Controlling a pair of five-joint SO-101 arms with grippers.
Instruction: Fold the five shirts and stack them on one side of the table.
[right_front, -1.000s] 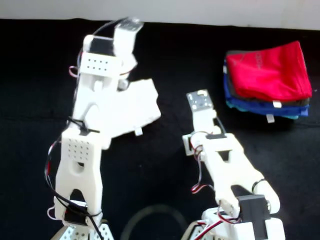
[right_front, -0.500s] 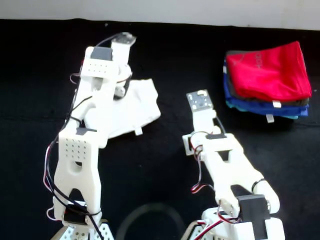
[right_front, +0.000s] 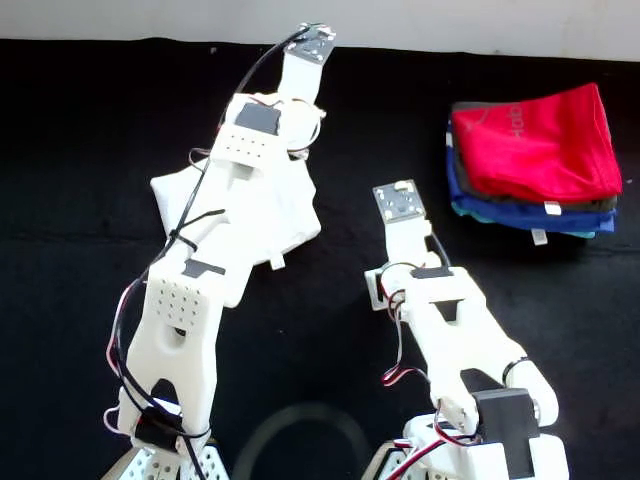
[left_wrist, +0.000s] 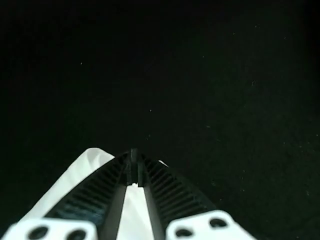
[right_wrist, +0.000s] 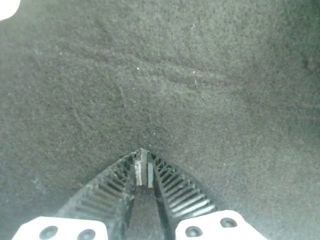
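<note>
The left arm (right_front: 215, 250) stretches from the near edge of the black-covered bench (right_front: 80, 120) diagonally toward its far side, with its wrist up near the back edge. In the left wrist view, the left pincer (left_wrist: 134, 156) has its ribbed fingers (left_wrist: 172, 187) brought together, tips meeting over bare black cover. White cloth shows beneath and beside the base of the fingers. None of that cloth is caught between them.

The white shirt (right_front: 290, 215) lies flat on the bench left of centre, partly covered by the left arm. One corner sticks out on the arm's left side, and its wider part spreads out on the right.

The right arm (right_front: 450, 320) stands right of centre, apart from the white shirt, with its wrist tipped downward. In the right wrist view, the right pincer (right_wrist: 142, 160) is also closed, tips together just above the black cover.

On the far right of the bench sits the stack of folded shirts (right_front: 530, 160). The red shirt (right_front: 540, 140) is on top, with dark and blue layers showing at the edges beneath it.
</note>
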